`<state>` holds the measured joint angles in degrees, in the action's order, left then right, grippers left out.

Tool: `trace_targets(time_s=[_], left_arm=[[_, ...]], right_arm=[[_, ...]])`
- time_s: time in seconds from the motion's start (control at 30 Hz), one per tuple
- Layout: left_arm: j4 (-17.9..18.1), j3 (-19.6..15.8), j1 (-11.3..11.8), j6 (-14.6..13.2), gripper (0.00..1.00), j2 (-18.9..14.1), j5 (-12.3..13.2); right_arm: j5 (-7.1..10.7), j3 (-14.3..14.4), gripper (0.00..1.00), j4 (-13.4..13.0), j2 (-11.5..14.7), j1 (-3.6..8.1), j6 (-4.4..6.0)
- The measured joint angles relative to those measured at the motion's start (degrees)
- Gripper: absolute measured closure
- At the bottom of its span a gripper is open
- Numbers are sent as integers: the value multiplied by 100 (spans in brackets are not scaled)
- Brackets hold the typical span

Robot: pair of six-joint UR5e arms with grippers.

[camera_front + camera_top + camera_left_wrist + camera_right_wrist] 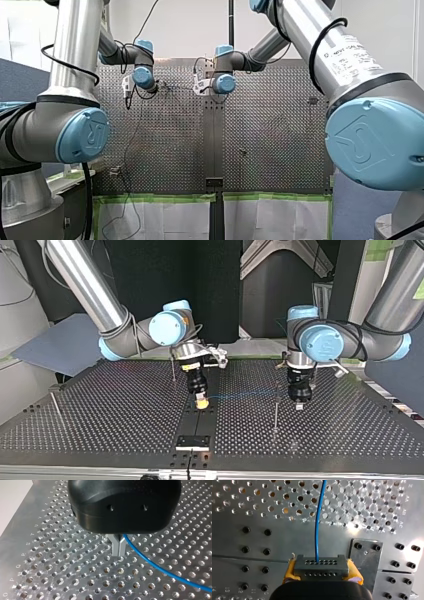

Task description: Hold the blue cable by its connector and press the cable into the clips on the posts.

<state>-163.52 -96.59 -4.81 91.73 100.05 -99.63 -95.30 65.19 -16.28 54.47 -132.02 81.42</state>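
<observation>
Right gripper [322, 566] clamped, yellow pads [289, 571] on grey connector [321, 573]. Blue cable [318, 530] ran from connector over perforated table [249, 542]. Left gripper [119, 552] fingers [115, 548] together, cable emerging beside them; hold on it unclear.

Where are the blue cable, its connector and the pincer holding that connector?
blue cable [317, 530]: right wrist view, middle of its straight run.
connector [320, 566]: right wrist view, its holed grey face.
right pincer [201, 403]: top view, between its yellow-padded fingertips.
</observation>
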Motion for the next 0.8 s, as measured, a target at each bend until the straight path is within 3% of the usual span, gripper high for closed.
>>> trace_targets(time_s=[0.17,0.43,0.47,0.5,0.57,0.6,0.67,0.7,0.73,0.77,0.8], left_arm=[[134,0,10,21,100,0,-4],[393,0,8,108,100,-2,-333],[411,-1,4,109,86,-3,-374],[421,-1,-2,113,86,-5,-413],[416,-1,-23,122,73,-6,-500],[401,-1,-32,126,73,-7,-529],[338,-1,-46,135,49,-7,-568],[309,-1,-50,140,49,-7,-577],[275,0,-53,150,24,-7,-582],[249,0,-56,149,6,-7,-584],[221,0,-60,145,6,-8,-590]], right_arm=[[20,-1,100,1,-3,41,12],[28,-1,100,9,-9,73,38],[28,-1,100,10,-9,73,45],[28,-1,100,12,-9,72,56],[29,-1,100,16,-10,73,76],[31,-1,100,19,-10,73,82],[34,-1,100,26,-10,71,90],[34,-1,100,30,-11,71,91],[35,-1,100,34,-12,71,92],[36,-1,100,38,-12,71,93],[36,-1,100,41,-12,72,94]])
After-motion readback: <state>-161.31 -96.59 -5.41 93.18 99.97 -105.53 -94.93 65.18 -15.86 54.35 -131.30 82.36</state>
